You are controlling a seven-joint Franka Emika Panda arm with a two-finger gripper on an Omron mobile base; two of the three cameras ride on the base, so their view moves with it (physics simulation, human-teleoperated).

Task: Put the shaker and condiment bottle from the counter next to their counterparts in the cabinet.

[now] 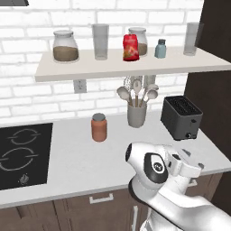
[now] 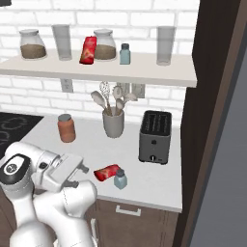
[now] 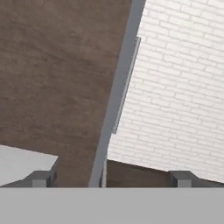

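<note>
The condiment bottle (image 2: 107, 172) lies on its side near the counter's front edge, red with a pale label. Just to its right the pale blue shaker (image 2: 120, 179) stands upright. My gripper (image 2: 78, 176) hovers a little to the left of the bottle, open and empty. In the hand view its fingertips (image 3: 41, 178) stand far apart, and my gripper (image 3: 112, 178) faces a dark brown panel and white brick wall. On the cabinet shelf (image 1: 126, 70) (image 2: 120, 72) stand the counterparts: a red bottle (image 1: 131, 48) (image 2: 88, 50) and a blue shaker (image 1: 160, 48) (image 2: 125, 54).
The shelf also carries two glass jars (image 1: 65, 46) (image 1: 139, 40) and two tall glasses (image 1: 100, 41) (image 1: 192, 39). On the counter are an orange-brown jar (image 2: 66, 128), a utensil holder (image 2: 113, 123) and a black toaster (image 2: 155, 137). A cooktop (image 1: 22, 155) lies left; a dark tall panel (image 2: 212, 120) rises right.
</note>
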